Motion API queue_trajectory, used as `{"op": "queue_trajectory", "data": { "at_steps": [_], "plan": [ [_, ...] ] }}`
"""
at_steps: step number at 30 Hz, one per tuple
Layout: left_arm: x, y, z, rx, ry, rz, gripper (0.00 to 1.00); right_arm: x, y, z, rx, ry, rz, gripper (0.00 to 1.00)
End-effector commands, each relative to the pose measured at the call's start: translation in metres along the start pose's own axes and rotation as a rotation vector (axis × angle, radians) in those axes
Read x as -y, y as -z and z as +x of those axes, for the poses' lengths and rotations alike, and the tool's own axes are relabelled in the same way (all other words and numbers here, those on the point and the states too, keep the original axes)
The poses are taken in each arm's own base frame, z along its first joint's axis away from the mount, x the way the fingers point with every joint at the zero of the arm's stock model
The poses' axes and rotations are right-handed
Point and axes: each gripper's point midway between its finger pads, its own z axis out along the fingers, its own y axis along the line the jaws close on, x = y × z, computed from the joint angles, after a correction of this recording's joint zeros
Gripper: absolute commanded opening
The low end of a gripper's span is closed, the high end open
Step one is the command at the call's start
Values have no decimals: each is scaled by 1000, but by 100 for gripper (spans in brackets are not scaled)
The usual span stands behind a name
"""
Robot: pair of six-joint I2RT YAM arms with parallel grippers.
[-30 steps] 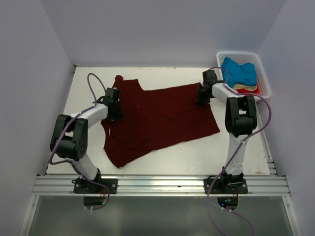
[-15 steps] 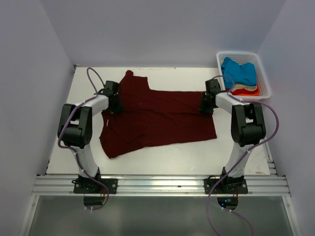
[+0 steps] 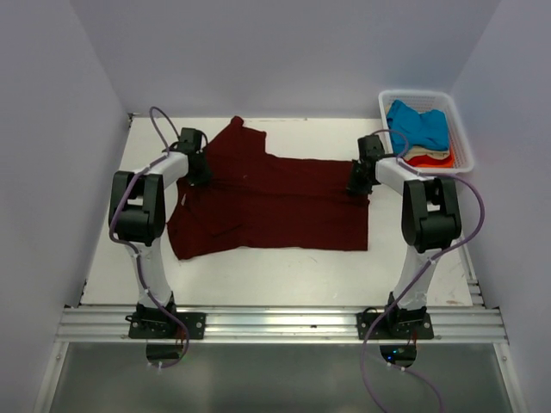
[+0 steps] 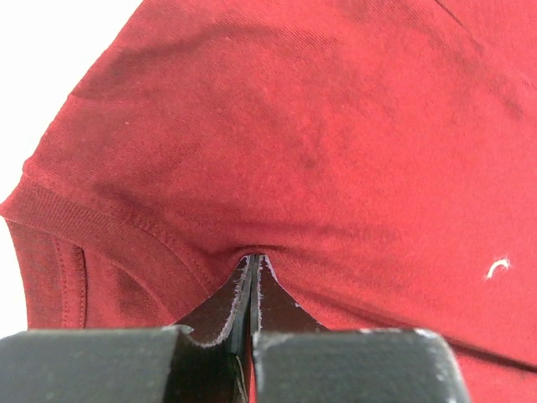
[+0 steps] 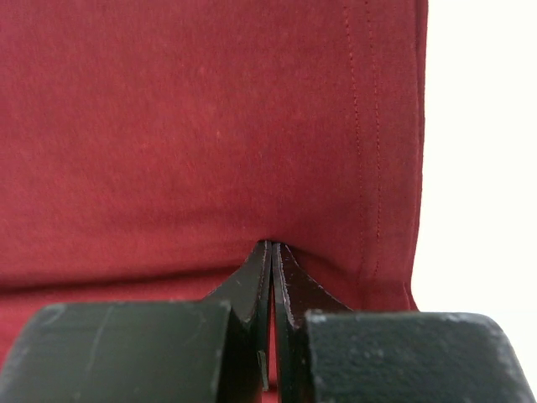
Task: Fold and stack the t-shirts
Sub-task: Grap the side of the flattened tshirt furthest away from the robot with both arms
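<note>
Pinching maroon t-shirt point(image 3: 275, 202) spread on table point(image 3: 284, 275): left fingers point(image 4: 237, 294), right fingers point(image 5: 258, 281).

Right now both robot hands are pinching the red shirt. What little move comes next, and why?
Probably lower it and let go: the left gripper and right gripper are shut on opposite edges of the maroon t-shirt, which already lies spread nearly flat on the table.
</note>
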Motion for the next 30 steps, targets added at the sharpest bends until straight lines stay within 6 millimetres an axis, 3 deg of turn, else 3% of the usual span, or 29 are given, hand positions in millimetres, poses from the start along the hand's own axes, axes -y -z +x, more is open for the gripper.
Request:
{"op": "queue_trajectory", "data": {
  "at_steps": [1, 2, 3, 5, 9, 15, 16, 19, 20, 22, 23, 25, 26, 27, 29, 30],
  "plan": [
    [-13, 3, -1, -3, -15, -22, 0, 3, -19, -11, -16, 6, 55, 0],
    [-13, 2, -1, -4, -18, -20, 0, -3, -20, -25, 5, 4, 46, 0],
    [-11, 1, 0, -8, -19, -7, 0, -1, -29, -21, -24, 5, 59, 0],
    [-6, -1, -2, -8, -22, 11, 0, -10, -34, -36, -10, 6, 47, 0],
    [-1, -9, -6, 3, -31, 35, 0, -12, -49, -42, -40, 6, 61, 0],
    [12, 3, -30, 81, -38, 93, 2, -24, -38, -62, 24, 14, 18, 0],
    [16, 7, -36, 108, -39, 111, 4, -28, -27, -71, 56, 15, -4, 0],
    [26, 33, -58, 205, -36, 162, 15, -42, -7, -81, 132, 21, -90, 0],
    [31, 53, -72, 260, -37, 187, 24, -47, 1, -87, 161, 25, -123, 0],
    [35, 73, -84, 336, -41, 219, 36, -62, 16, -101, 243, 34, -196, 0],
    [38, 96, -96, 395, -44, 240, 49, -68, 34, -105, 284, 41, -228, 4],
    [37, 117, -106, 460, -47, 250, 59, -78, 51, -115, 352, 57, -276, 10],
    [38, 140, -114, 507, -52, 264, 62, -83, 59, -118, 370, 63, -299, 15],
    [37, 148, -112, 511, -59, 267, 63, -90, 76, -124, 403, 72, -326, 30],
    [35, 173, -108, 532, -59, 281, 64, -100, 89, -119, 403, 94, -363, 36],
    [30, 168, -86, 474, -66, 260, 65, -103, 105, -119, 421, 106, -373, 42]
  ]
}}
